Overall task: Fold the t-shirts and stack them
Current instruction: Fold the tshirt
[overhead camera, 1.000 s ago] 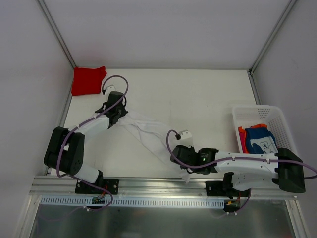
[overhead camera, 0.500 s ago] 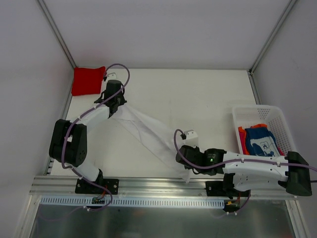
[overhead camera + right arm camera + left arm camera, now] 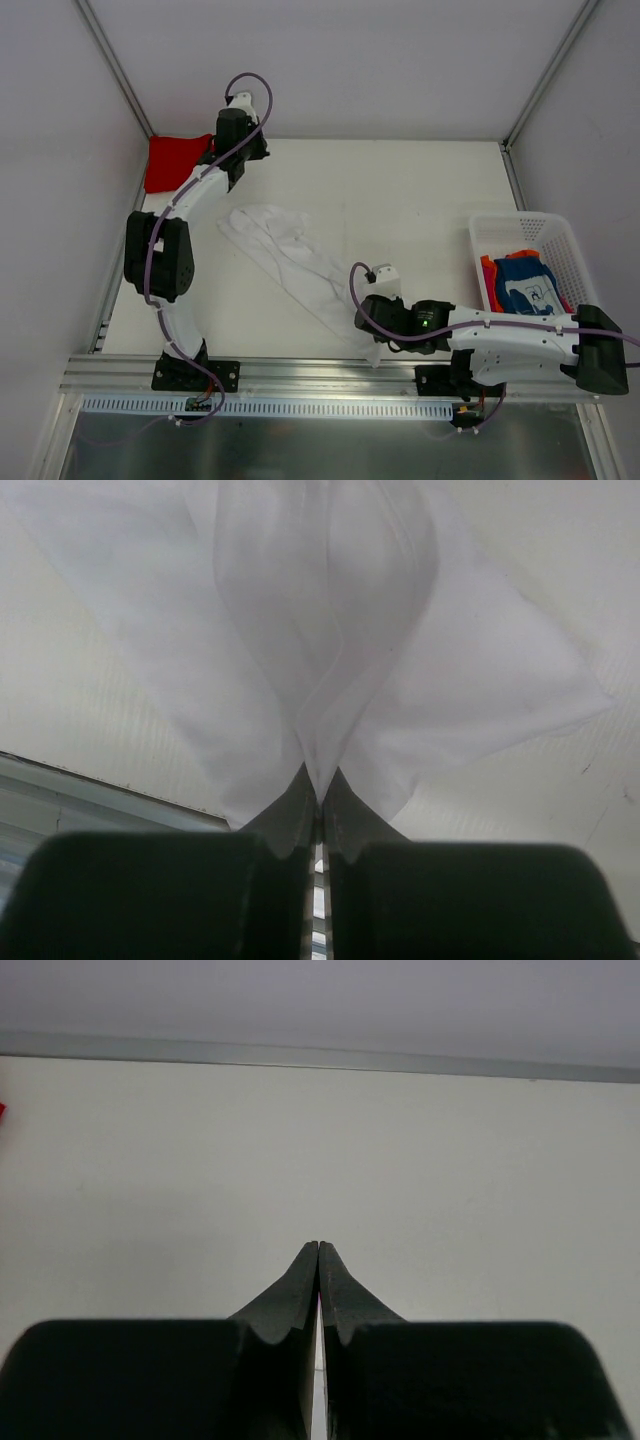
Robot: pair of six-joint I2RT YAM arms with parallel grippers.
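While right pincer pinches white t-shirt edge, left pincer pressed together, empty, over table; red t-shirt near it.

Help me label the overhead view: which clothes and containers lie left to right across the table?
Red shirt → white shirt → basket, holding an orange shirt, then a blue shirt.

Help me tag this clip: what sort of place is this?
Likely a robot lab test cell: a white table edged by aluminium rail, blank enclosure walls, and a white t-shirt pinched in the jaws of the right gripper.
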